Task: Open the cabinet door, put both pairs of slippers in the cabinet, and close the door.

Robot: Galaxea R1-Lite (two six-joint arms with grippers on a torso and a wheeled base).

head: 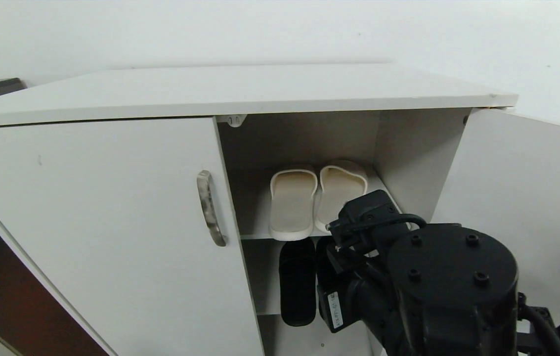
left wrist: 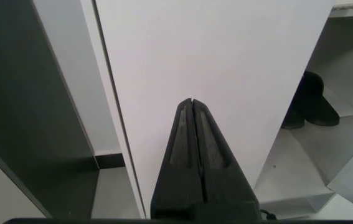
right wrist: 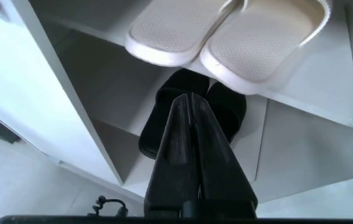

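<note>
cream slippers point(head: 312, 200), black slippers point(head: 298, 282), shelved

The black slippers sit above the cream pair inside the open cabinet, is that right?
Not quite. The black slippers sit below the cream pair, not above it, inside the open cabinet. The head view shows this.

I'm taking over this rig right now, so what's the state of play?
Left end effector: shut, empty, facing the closed left door.
Right end effector: shut, empty, in front of the black slippers.
White slippers lie on the upper shelf, the black pair on the lower shelf.
Done: right door open, both pairs in. Left: close that door.
</note>
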